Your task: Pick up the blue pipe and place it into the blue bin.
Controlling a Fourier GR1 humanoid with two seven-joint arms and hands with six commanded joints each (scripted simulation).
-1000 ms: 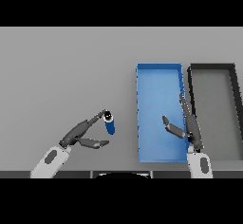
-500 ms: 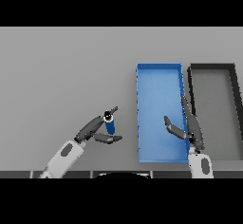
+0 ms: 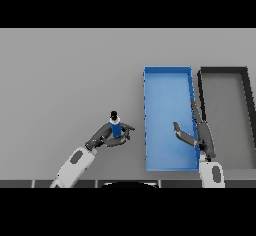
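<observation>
You are looking down at a grey table (image 3: 60, 70). Your left hand (image 3: 111, 136) is near the table's front edge, left of centre, with its fingers and thumb curled around the blue pipe (image 3: 115, 126), a short blue cylinder with a dark cap standing roughly upright in the grasp. The pipe sits just left of the blue bin (image 3: 167, 77), a long open tray running away from you, and is not yet over it. Whether the pipe is lifted off the table or resting on it cannot be told from this view. Your right hand (image 3: 194, 133) hovers over the near right part of the blue bin, fingers straight and spread, holding nothing. A dark grey bin (image 3: 223, 71) lies just beside the blue one, on its right.

The grasp looks made, so you are at the carrying step. Next, you need to raise the pipe clear of the bin's left wall, move it rightward over the blue interior, then release
</observation>
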